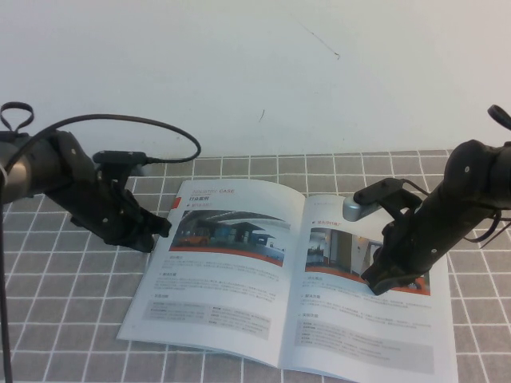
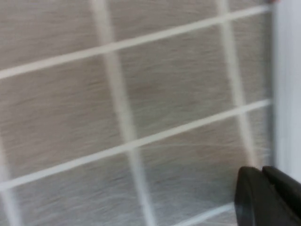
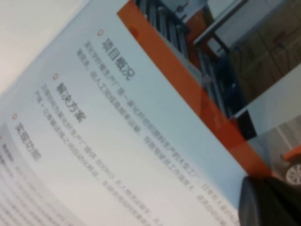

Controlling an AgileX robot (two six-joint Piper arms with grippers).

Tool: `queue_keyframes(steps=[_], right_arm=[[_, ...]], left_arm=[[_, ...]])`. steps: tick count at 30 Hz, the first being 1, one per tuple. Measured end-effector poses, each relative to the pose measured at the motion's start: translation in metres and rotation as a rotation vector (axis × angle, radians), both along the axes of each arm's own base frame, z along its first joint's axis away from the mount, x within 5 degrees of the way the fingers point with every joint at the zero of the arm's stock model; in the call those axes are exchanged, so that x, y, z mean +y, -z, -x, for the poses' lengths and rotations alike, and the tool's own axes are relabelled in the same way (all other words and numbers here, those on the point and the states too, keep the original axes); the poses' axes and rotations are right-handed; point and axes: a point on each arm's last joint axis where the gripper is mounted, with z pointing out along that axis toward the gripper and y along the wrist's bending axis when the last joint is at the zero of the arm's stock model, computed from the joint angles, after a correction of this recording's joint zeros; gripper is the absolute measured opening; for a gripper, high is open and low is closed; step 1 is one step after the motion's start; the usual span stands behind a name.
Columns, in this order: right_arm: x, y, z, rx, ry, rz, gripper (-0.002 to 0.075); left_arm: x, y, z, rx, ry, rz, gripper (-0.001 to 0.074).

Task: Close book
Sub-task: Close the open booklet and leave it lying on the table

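**Ops:** Any text u can read off it?

**Me:** Yep. On the right wrist cam I read 3 headings down the right page [image 3: 117, 141]: "项目概况", "解决方案", "实现功能", each w/ a small orange dot beside it. The body text under them is too fine for me. An orange band [image 3: 188, 89] runs along the edge of a photo [image 3: 244, 47] of some industrial hall. On the high cam the left page [image 1: 215, 271] has "CASE" in its top line. The rest I can't make out.

**Ops:** Where's the book vs the arms?

**Me:** Book [image 1: 291, 263] lies open & flat on the grey checked cloth [image 1: 72, 319] over the table [image 1: 479, 239], from the middle twd the right. Its spine runs from the far edge twd the near edge. Left gripper [image 1: 160, 229] is low over the cloth on the table's left side, just beside the left page's outer edge, near that page's far corner. Its wrist cam shows cloth squares w/ a white strip [image 2: 288, 94] along one side.

**Ops:** Right one?

**Me:** Right gripper [image 1: 382, 281] is down at the right page, by the orange band under the pic. Touching or just above, I can't tell.

**Ops:** Open or closed?

**Me:** Can't tell for either one.
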Motion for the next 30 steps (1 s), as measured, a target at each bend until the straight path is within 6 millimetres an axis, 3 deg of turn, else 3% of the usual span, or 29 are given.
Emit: queue_keyframes(steps=[6, 10, 22, 27, 30], right_arm=[[0.0, 0.001, 0.0, 0.003, -0.001, 0.001, -0.0003], [0.0, 0.0, 0.0, 0.002, -0.001, 0.0, -0.0003], [0.0, 0.0, 0.0, 0.002, -0.001, 0.0, -0.0003], [0.0, 0.0, 0.0, 0.002, -0.001, 0.0, -0.0003], [0.0, 0.0, 0.0, 0.002, -0.001, 0.0, -0.0003]], left_arm=[[-0.025, 0.001, 0.003, -0.023, 0.084, -0.047, -0.0004], [-0.03, 0.001, 0.003, -0.027, 0.091, -0.053, -0.0004], [-0.051, -0.005, 0.006, 0.019, 0.025, 0.199, -0.0004], [-0.073, -0.007, 0.013, 0.017, 0.143, 0.249, -0.0004], [-0.074, -0.006, 0.015, 0.015, 0.175, 0.221, -0.0004]])
